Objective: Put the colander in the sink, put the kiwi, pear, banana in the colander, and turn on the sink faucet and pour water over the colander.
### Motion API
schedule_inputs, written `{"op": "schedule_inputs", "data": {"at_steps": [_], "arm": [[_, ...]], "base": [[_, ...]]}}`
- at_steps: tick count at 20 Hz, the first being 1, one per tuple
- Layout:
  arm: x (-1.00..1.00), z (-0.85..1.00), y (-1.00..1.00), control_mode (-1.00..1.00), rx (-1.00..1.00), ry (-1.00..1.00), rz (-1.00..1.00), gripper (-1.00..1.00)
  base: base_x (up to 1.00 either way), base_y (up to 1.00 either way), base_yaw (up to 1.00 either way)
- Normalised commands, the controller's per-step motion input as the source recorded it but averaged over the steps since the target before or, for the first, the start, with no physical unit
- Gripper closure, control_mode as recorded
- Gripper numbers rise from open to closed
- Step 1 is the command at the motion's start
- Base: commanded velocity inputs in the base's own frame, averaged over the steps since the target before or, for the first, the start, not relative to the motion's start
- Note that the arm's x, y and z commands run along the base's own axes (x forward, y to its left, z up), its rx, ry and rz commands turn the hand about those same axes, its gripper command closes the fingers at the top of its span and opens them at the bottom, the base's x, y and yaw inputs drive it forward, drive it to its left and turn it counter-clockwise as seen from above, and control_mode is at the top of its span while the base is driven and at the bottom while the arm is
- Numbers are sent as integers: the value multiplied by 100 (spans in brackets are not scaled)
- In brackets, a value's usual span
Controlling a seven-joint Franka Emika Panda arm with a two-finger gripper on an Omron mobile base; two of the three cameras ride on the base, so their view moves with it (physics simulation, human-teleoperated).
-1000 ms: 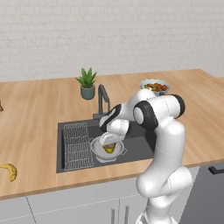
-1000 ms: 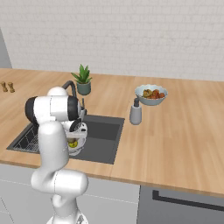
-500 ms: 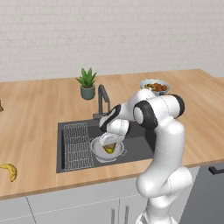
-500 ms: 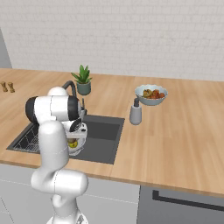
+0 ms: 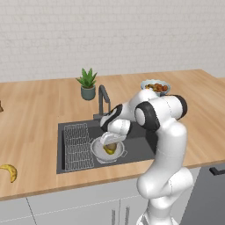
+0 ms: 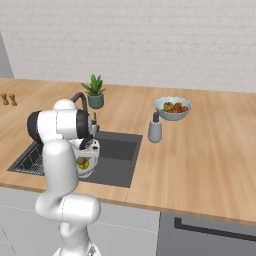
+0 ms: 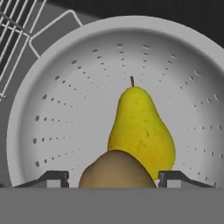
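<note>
The pale perforated colander sits in the dark sink, beside the wire rack. Inside it lie the yellow-green pear and the brown kiwi, which touch each other. My gripper hangs just above the colander, open, its fingertips standing apart on either side of the kiwi. The banana lies on the counter far left of the sink, near the front edge. The dark faucet stands behind the basin, with no water running. In the right base view my gripper covers most of the colander.
A potted plant stands behind the faucet. A bowl of mixed fruit and a grey soap dispenser are on the counter right of the sink. Two small shakers stand far left.
</note>
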Motion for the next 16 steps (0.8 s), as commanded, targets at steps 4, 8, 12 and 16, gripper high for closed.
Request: {"op": "schedule_inputs", "data": {"at_steps": [4, 8, 12, 16], "arm": [[-17, 44, 0, -100, 0, 0, -5, -100], [-23, 57, 0, -100, 0, 0, -2, -100], [-55, 66, 0, -100, 0, 0, -6, -100], [-63, 47, 0, -100, 0, 0, -15, -100]], "base": [[0, 0, 0], [0, 0, 0], [0, 0, 0], [0, 0, 0]]}}
